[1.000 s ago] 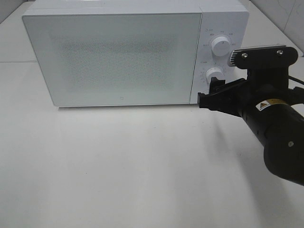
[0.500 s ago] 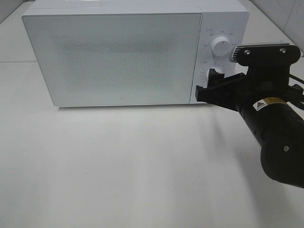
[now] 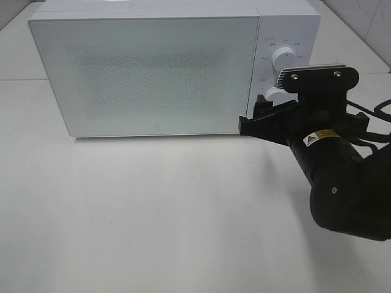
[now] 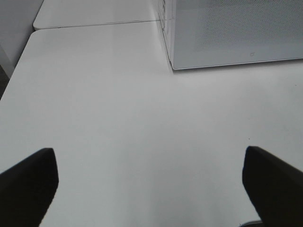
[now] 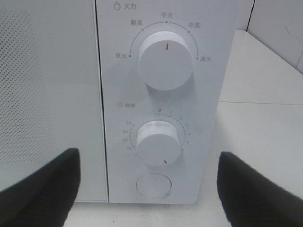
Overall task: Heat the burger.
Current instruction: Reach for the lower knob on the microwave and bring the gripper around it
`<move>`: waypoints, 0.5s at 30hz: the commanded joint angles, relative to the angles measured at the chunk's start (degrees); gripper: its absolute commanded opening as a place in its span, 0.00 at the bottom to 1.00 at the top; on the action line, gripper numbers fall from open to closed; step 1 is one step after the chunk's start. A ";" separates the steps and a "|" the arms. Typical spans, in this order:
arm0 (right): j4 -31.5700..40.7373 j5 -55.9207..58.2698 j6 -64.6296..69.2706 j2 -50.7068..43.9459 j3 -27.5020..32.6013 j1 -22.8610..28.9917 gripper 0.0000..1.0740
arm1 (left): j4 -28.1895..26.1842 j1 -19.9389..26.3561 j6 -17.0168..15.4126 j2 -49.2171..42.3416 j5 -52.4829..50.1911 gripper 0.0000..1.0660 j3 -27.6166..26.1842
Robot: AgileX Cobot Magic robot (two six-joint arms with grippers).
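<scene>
**Exterior high.** We list one white microwave (image 3: 146, 73), door (image 3: 143, 76) closed, on a white surface (image 3: 153, 213). The right gripper (image 3: 256, 119) hovers low at the control panel, jaws apart and holding nothing. The burger is not visible here. We judge it to be behind the frosted door, left of the gripper, but cannot confirm this.

**Left wrist.** The left gripper (image 4: 151, 189) has its jaws spread wide over bare surface, well apart from the microwave. No burger.

**Right wrist.** The fingers flank the timer knob (image 5: 158, 143) without touching it, and the knob's mark sits off zero. The power knob (image 5: 165, 60) is above and the round button (image 5: 153, 185) below. We judge the timer setting to be the step in hand. We advise centring on the knob, gripping its rim squarely, and avoiding the button.
</scene>
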 commanded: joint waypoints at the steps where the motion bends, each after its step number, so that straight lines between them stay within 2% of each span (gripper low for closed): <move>1: -2.52 -0.86 1.78 1.38 -1.78 -1.60 0.70 | -0.52 0.11 0.11 -1.15 -0.40 0.92 0.00; 6: -4.53 -0.34 2.01 3.67 -3.67 -4.07 0.70 | -0.52 0.11 0.11 -1.15 -0.40 0.92 0.00; 15: -6.25 -0.06 2.01 6.82 -6.59 -4.81 0.70 | -0.52 0.11 0.11 -1.15 -0.40 0.92 0.00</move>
